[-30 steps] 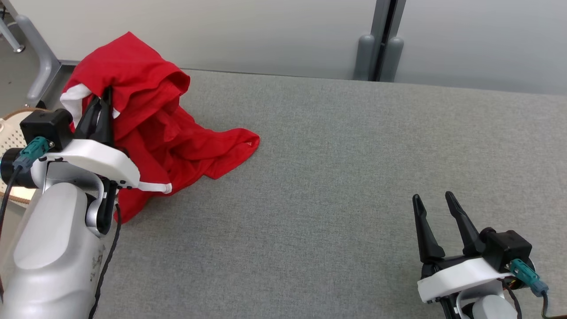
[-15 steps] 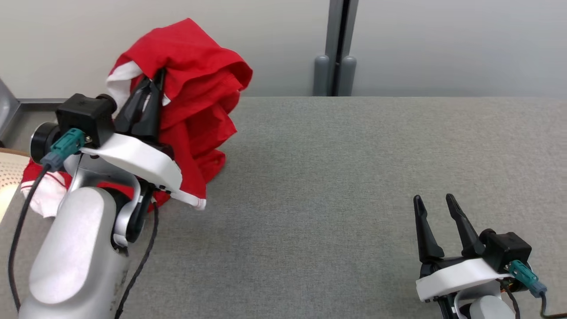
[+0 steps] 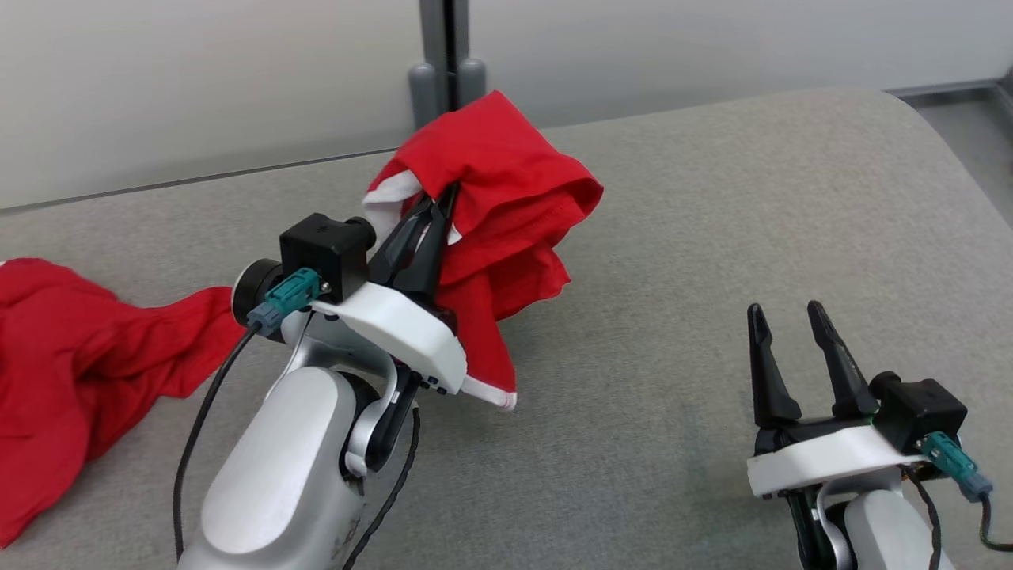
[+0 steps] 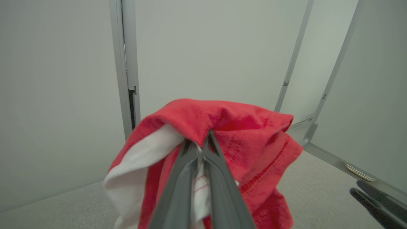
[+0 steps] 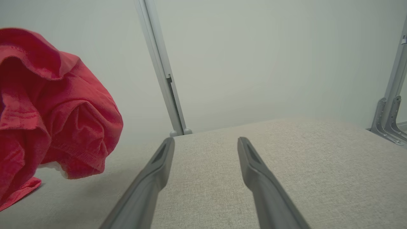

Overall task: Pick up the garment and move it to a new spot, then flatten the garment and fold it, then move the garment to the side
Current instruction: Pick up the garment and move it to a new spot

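The garment (image 3: 506,186), red with white trim, hung bunched over the tips of the left hand (image 3: 445,198), raised above the middle of the tabletop (image 3: 696,237). That hand's fingers (image 4: 222,190) were pressed together, pinching a fold of the cloth, which draped down its right side. Another red garment lay on the tabletop at far left, running in behind the left arm (image 3: 285,459). The right hand (image 3: 783,313) sat well apart to the right, low over the tabletop, fingers (image 5: 257,175) spread, holding nothing. A grey post (image 3: 431,39) stood behind.
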Robot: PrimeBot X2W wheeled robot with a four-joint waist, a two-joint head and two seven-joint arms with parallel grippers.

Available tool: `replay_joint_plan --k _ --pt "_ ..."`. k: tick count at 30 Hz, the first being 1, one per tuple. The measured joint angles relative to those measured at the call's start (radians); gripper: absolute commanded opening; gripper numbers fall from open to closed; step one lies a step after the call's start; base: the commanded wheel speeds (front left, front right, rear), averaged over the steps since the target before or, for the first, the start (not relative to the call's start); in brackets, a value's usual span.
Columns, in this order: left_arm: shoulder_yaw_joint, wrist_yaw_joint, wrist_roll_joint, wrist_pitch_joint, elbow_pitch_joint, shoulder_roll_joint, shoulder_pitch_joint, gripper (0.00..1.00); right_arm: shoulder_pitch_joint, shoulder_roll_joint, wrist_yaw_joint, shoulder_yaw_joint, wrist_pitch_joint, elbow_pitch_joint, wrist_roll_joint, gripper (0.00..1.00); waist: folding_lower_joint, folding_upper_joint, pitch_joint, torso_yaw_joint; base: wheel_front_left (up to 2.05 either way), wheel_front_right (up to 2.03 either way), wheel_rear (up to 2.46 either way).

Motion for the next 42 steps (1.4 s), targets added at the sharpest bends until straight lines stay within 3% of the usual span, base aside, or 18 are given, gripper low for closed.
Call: replay_joint_plan --k 10,11,12,13,17,20,23,27,31,37,42 --pt "-0.102 0.073 -0.073 -0.124 0.25 -0.029 -0.142 0.0 -0.045 0.0 0.0 0.0 0.0 -0.041 0.014 1.0 0.0 0.0 0.08 -0.165 0.0 0.0 0.0" --pt "-0.126 0.084 -0.103 -0.145 0.268 -0.029 -0.16 0.18 -0.046 0.001 0.0 0.003 -0.001 -0.042 0.018 1.0 0.0 0.0 0.09 -0.18 0.0 0.0 0.0" --pt "-0.159 0.096 -0.124 -0.168 0.287 -0.03 -0.178 0.81 -0.045 0.001 0.0 0.005 0.0 -0.041 0.02 1.0 0.0 0.0 0.1 -0.194 0.0 0.0 0.0" --pt "-0.198 0.097 -0.144 -0.181 0.304 -0.029 -0.194 1.0 -0.046 0.001 0.0 0.006 0.0 -0.042 0.02 1.0 0.0 0.0 0.11 -0.207 0.0 0.0 0.0" --pt "-0.363 0.09 -0.254 -0.202 0.335 -0.033 -0.22 1.0 -0.047 0.001 0.0 -0.011 -0.001 -0.041 0.022 1.0 0.0 0.0 0.142 -0.237 0.0 0.0 0.0" --pt "-0.447 0.104 -0.333 -0.243 0.354 -0.033 -0.246 1.0 -0.049 0.001 0.0 -0.03 0.0 -0.045 0.021 1.0 -0.0001 0.0 0.147 -0.217 0.0 0.0 0.0" --pt "-0.454 0.122 -0.355 -0.274 0.38 -0.031 -0.267 1.0 -0.048 0.002 0.0 -0.039 0.0 -0.048 0.008 1.0 0.0 0.0 0.139 -0.179 0.0 0.0 0.0" --pt "-0.412 0.124 -0.347 -0.296 0.417 -0.028 -0.281 1.0 -0.043 0.002 0.0 -0.051 0.0 -0.05 -0.018 1.0 0.0 0.0 0.123 -0.114 0.0 0.0 0.0" --pt "-0.332 0.116 -0.287 -0.301 0.389 0.02 -0.253 1.0 -0.028 -0.008 0.0 -0.052 0.0 -0.05 -0.036 1.0 0.0 0.0 0.1 -0.037 0.0 0.0 0.0" --pt "-0.206 0.079 -0.205 -0.302 0.285 0.081 -0.045 1.0 -0.013 -0.035 0.0 -0.029 -0.001 -0.042 -0.056 1.0 0.0 0.0 0.053 0.073 0.0 0.0 0.0" --pt "-0.102 0.037 -0.142 -0.303 0.198 0.081 0.144 1.0 0.004 -0.048 0.0 -0.003 -0.001 -0.033 -0.049 1.0 0.0 0.0 0.012 0.141 0.0 0.0 0.0"
